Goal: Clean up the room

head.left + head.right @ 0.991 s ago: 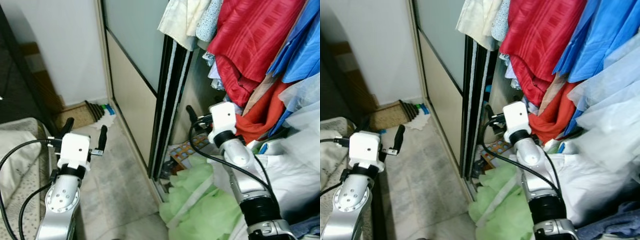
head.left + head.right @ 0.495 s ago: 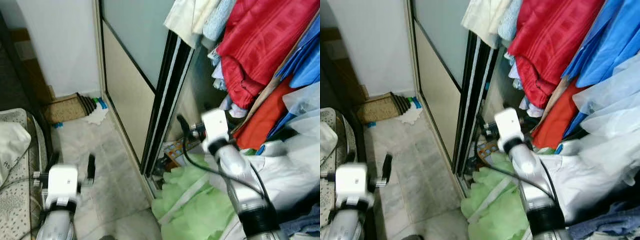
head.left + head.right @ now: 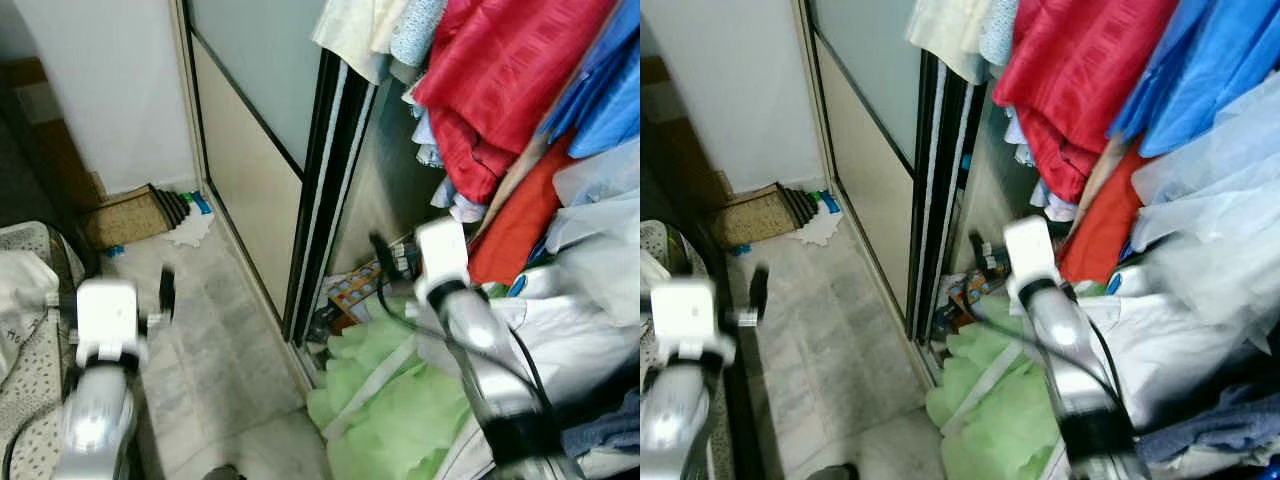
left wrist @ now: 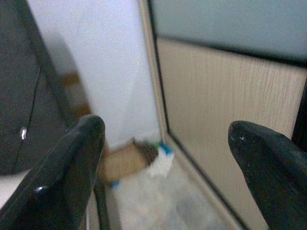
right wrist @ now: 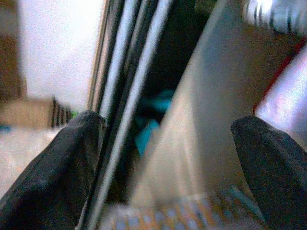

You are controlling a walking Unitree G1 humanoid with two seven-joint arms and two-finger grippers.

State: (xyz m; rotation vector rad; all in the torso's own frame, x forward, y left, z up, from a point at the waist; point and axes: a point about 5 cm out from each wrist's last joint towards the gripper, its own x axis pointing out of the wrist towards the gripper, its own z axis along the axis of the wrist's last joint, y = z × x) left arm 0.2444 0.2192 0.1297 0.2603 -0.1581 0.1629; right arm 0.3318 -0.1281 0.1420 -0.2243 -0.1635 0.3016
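Green cloth (image 3: 400,400) lies heaped on the floor at the open wardrobe's foot, spilling out below the hanging clothes (image 3: 500,90), so it looks like the thing to tidy first. Right gripper (image 5: 168,158) hovers just above it with fingers apart, aimed into the gap beside the sliding door (image 3: 260,160), holding nothing. Left gripper (image 4: 168,158), also spread and empty, hangs over the tiled floor (image 3: 230,360) near the bed (image 3: 25,300).

Pale tiled floor (image 3: 215,330) below me: green cloth heap (image 3: 385,410) at four o'clock, perhaps a white rag (image 3: 190,230) at eleven.
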